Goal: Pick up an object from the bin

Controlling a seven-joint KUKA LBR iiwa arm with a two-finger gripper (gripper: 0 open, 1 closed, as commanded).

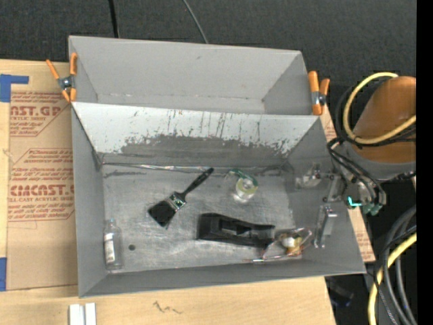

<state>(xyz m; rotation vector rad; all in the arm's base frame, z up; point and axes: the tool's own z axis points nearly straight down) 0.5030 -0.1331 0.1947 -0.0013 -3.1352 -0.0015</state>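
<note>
A black flat-headed brush with a thin handle (179,198) lies slanted left of centre in the grey metal bin (203,114), near a long black wedge-shaped plastic tool (230,227). A small clear rounded piece (244,188) sits behind the tool, and a clear glass vial (109,244) rests by the left wall.

Dark grey carpet (270,12) behind, pale wooden tabletop (223,303) in front.

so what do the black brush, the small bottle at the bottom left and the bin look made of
Black brush: matte, probably a plastic handle, with a dull dark bristle head.
Small bottle: clear, glass or plastic, unclear which; light glints on it.
Bin: grey sheet metal, with flat folded walls and scuffed dark streaks on the back wall.
</note>
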